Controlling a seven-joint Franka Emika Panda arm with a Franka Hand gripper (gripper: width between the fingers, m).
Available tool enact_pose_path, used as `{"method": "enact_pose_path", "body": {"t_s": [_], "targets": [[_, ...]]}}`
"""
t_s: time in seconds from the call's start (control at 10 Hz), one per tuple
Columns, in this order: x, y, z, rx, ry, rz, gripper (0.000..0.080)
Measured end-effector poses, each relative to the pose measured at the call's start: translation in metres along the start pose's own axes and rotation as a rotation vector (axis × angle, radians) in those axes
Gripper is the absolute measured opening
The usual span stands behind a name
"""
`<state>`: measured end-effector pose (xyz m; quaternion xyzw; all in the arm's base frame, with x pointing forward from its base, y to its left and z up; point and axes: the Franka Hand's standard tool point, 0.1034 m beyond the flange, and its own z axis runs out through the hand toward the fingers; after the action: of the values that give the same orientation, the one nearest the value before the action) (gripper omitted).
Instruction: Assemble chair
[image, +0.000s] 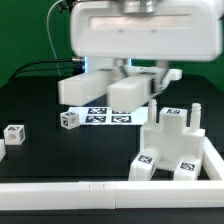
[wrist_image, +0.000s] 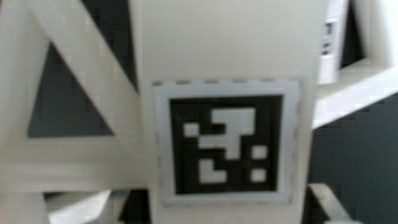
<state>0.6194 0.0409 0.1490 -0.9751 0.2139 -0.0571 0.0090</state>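
Robot arm reaches straight down over the black table, its gripper clamped on a white chair bar that hangs over the marker board. Toward the exterior view's right, a part-built chair block rests beside the white border rail. Two small tagged cubes lie toward the left. Only the wrist view shows the white chair bar close up, with its black-and-white tag filling the middle; the table shows only in gaps there.
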Motion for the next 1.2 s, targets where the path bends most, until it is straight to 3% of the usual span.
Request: {"method": "enact_pose_path", "body": {"t_s": [0.2, 0.6, 0.8, 1.0, 1.2], "targets": [[-0.025, -0.034, 0.001, -0.007, -0.006, -0.088, 0.0282], [-0.029, -0.035, 0.006, -0.004, 0.011, -0.075, 0.0282], [-0.055, -0.055, 0.013, 0.005, 0.0, -0.037, 0.0282], [-0.064, -0.058, 0.02, 0.003, -0.002, -0.036, 0.0282], [-0.063, -0.058, 0.022, 0.002, 0.003, -0.037, 0.0282]]}}
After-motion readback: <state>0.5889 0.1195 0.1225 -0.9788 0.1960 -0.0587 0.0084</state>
